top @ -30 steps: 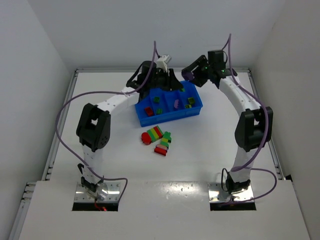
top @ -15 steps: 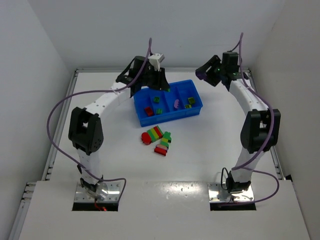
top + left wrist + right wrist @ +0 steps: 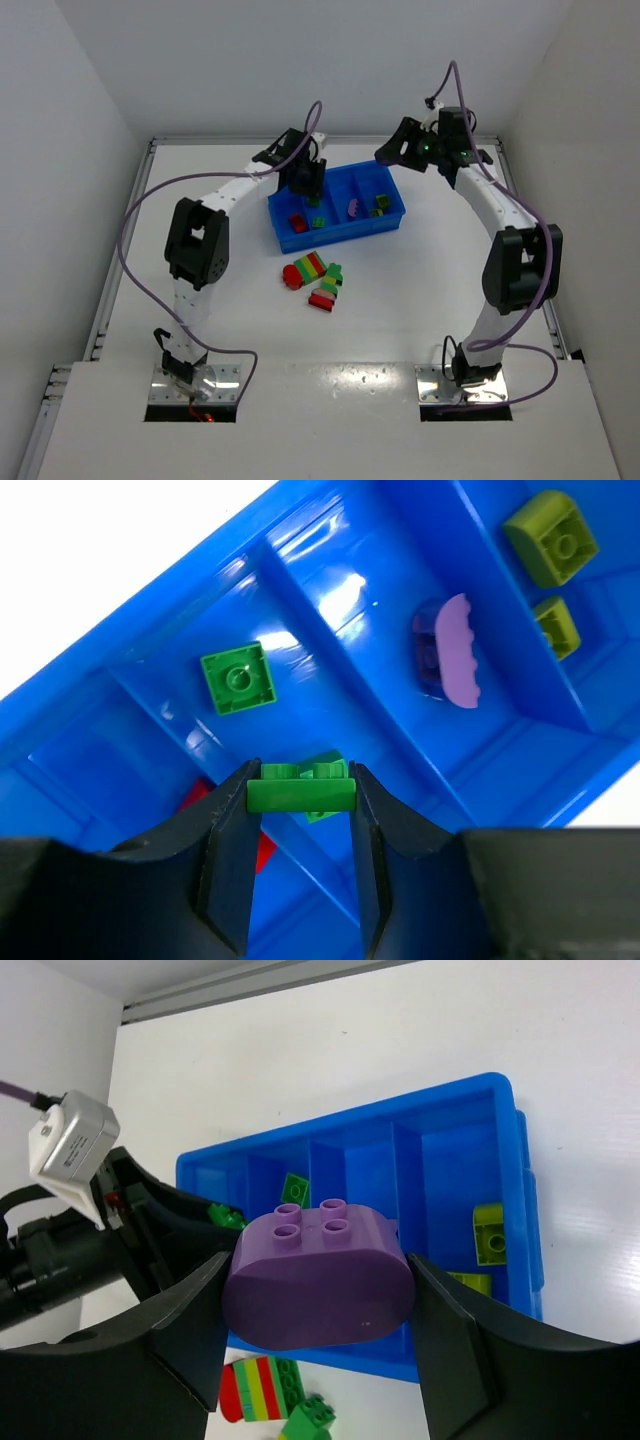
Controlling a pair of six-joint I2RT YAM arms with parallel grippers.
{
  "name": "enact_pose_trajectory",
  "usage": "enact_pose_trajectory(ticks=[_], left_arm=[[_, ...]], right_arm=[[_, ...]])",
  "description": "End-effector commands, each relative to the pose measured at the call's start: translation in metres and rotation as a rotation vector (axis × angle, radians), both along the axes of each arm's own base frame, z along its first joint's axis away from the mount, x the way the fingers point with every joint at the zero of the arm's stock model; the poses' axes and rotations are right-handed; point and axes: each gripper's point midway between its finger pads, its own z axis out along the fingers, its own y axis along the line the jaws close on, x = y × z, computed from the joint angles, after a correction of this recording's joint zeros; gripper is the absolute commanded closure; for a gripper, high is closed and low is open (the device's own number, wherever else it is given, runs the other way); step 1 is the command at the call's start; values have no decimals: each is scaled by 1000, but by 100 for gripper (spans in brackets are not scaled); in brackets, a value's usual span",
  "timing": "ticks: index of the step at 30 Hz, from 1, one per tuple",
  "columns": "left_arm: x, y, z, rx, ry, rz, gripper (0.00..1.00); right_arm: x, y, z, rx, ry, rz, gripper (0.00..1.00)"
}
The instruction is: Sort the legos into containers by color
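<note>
White table [image 3: 420, 300]: arms [image 3: 225, 190] arch toward tray [image 3: 340, 238], gripping green brick [image 3: 300, 792], purple brick [image 3: 318, 1280].

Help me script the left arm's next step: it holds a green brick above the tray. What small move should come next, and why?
Probably open the left gripper to drop the green brick. It hangs clamped over the blue tray compartment that already holds a green square brick, though near the divider toward the red brick.
</note>
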Motion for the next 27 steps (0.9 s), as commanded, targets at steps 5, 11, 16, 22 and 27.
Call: enact_pose_trajectory(ticks=[5, 11, 16, 22, 27], left_arm=[[9, 10, 10, 14, -8, 23, 47], [7, 7, 5, -20, 21, -38, 4], [22, 4, 51, -152, -32, -24, 0], [25, 30, 123, -285, -144, -67, 0], [8, 52, 138, -384, -134, -178, 0]], right_arm=[[-5, 12, 19, -71, -122, 117, 100], [-2, 33, 5, -149, -125, 224, 100], [7, 47, -1, -243, -178, 307, 100], [11, 60, -32, -316, -158, 401, 100], [19, 78, -53, -348, -151, 463, 98]])
